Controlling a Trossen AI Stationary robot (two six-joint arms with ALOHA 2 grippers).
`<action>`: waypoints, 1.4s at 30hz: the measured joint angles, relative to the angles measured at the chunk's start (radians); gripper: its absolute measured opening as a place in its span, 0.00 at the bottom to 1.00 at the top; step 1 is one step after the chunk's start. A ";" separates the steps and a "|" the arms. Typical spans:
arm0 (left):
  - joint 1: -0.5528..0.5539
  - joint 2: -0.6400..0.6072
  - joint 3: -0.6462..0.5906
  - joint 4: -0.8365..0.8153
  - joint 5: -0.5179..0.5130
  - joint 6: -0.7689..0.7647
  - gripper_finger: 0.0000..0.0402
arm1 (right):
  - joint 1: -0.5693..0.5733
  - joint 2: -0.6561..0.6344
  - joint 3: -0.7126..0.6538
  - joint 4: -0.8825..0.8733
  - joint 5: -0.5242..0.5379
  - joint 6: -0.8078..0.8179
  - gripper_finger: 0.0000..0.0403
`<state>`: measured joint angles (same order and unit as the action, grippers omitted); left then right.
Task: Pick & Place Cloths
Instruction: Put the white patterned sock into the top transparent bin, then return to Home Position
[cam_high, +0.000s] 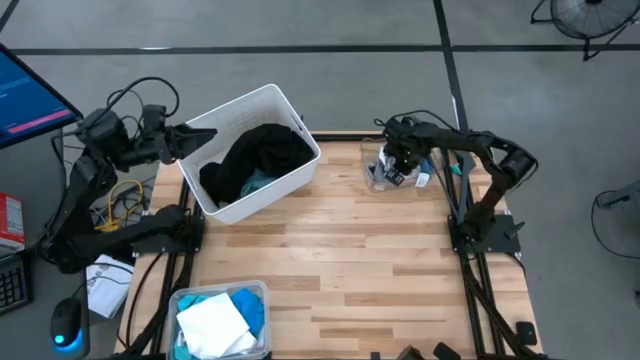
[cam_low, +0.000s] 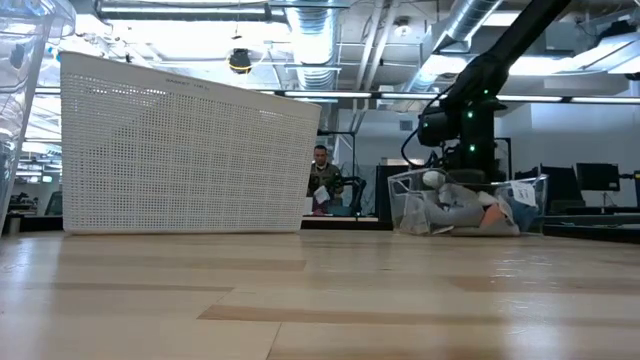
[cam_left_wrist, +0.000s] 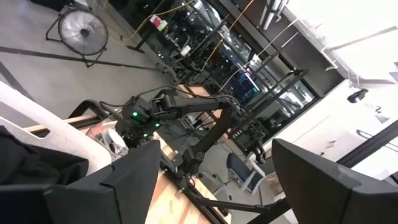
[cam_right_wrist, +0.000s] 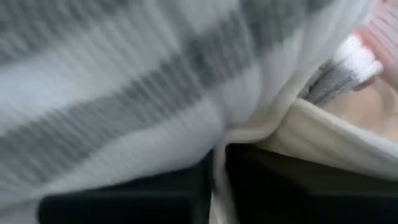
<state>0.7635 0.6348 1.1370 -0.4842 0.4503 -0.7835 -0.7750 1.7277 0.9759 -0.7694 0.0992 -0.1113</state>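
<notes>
Right gripper (cam_high: 398, 160) down in clear tub (cam_high: 372, 172) at tabletop's far right edge, striped sock (cam_right_wrist: 124, 93) against its camera, grip unclear, left gripper (cam_high: 200, 135) spread open, empty, over white bin (cam_high: 290, 170) holding black clothes (cam_high: 255, 155)

1. The large white perforated plastic bin (cam_high: 290, 170) stands at the table's far left, holding the heap of black clothes (cam_high: 255, 158).
2. The small clear plastic tub (cam_high: 378, 178) sits at the far right, well apart.
3. Another clear tub (cam_high: 190, 298) at the near left edge holds turquoise and white shirts (cam_high: 222, 320).
</notes>
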 joint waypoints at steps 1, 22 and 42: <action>0.000 0.004 0.000 0.000 0.000 0.000 0.72 | 0.000 -0.004 0.010 -0.019 0.005 0.003 0.08; -0.010 -0.029 0.000 0.019 0.017 0.326 0.66 | 0.224 -0.683 0.371 -0.154 -0.051 0.407 0.59; 0.019 -0.631 -0.419 0.046 -0.094 0.200 0.00 | 1.177 -0.930 -0.373 0.770 0.733 0.678 0.01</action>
<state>0.7827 0.0039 0.7180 -0.4382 0.3560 -0.5832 0.4017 0.7974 0.6025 0.0010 0.8326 0.5663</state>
